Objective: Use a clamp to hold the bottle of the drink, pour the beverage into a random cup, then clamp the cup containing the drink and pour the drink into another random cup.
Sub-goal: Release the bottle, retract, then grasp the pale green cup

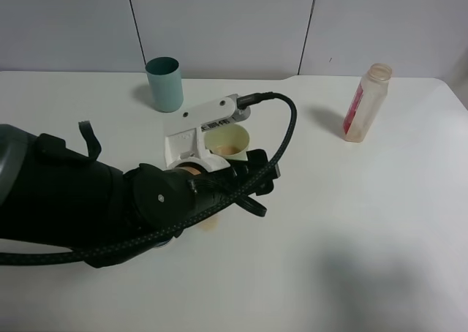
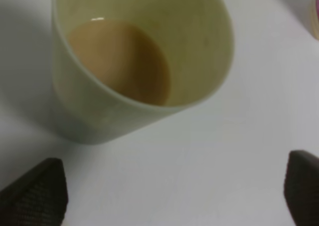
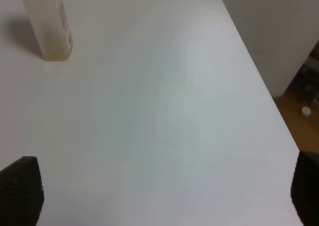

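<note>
Cup containing the drink [image 2: 102,124]: pale yellow-green, tapered, plain. It stands upright on the white table [image 1: 351,229], just ahead of the left clamp [image 2: 169,198] and not between its fingers.

Beverage [image 2: 119,61]: opaque light pinkish-brown, a shallow pool on the cup's bottom, well below the rim.

Left clamp: the jaws stand wide apart with only bare table between them. Two dark textured fingertips [image 2: 35,193] sit short of the cup's wall and do not touch it. From the high camera, its grey-white housing partly covers the cup [image 1: 232,138], and the black arm [image 1: 88,200] with its braided cable stretches back behind it.

Bottle [image 1: 365,102]: translucent, capless, with a red-pink label. It stands upright, well apart from the left clamp and off to that clamp's right. It is also well ahead of the right gripper [image 3: 162,193], where it shows as [image 3: 47,24].

Right gripper: the jaws are spread wide over bare table and hold nothing.

Teal cup [image 1: 164,83]: cylindrical and upright, near the left clamp on its left side, apart from the pale cup.

Floor [image 3: 299,96]: brown, seen past the table edge on the right gripper's side.
</note>
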`<state>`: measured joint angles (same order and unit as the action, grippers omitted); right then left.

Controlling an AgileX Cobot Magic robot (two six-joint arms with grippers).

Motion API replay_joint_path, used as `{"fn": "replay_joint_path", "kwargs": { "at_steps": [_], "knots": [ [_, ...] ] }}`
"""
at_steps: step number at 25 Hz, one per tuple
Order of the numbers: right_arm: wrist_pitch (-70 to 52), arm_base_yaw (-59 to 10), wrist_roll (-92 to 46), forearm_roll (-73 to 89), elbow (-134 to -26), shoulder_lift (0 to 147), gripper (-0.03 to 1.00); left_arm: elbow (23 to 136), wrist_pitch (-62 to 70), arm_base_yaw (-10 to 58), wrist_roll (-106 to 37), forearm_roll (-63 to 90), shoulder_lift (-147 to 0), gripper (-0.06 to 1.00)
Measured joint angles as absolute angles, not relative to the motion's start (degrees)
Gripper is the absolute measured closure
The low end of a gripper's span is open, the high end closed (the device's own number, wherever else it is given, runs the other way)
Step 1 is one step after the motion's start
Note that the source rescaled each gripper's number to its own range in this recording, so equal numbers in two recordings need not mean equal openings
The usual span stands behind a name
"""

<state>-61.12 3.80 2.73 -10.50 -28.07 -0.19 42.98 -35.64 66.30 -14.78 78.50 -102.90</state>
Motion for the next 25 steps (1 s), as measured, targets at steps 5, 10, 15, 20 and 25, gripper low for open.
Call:
{"fn": "replay_joint_path", "kwargs": {
  "at_steps": [5, 10, 15, 20, 25],
  "knots": [
    [-61.1, 3.8, 2.7, -10.5, -28.1, -0.2, -0.03, 43.1, -35.7, 64.6, -14.7, 75.6, -103.6, 0.21],
    [-61.1, 3.8, 2.7, -10.5, -28.1, -0.2, -0.03, 43.1, -36.1, 62.2, -14.7, 71.5, -104.2, 0.21],
    [-61.1, 3.8, 2.7, -10.5, -28.1, -0.2, -0.03, 43.1, -36.2, 62.0, -14.7, 70.5, -105.3, 0.21],
    [-61.1, 3.8, 2.7, -10.5, -28.1, -0.2, -0.03, 43.9, -37.3, 62.0, -14.9, 69.1, -106.8, 0.21],
    [-61.1, 3.8, 2.7, -10.5, -28.1, -0.2, -0.03, 46.1, -38.0, 62.0, -14.9, 67.4, -109.3, 0.21]
  ]
}}
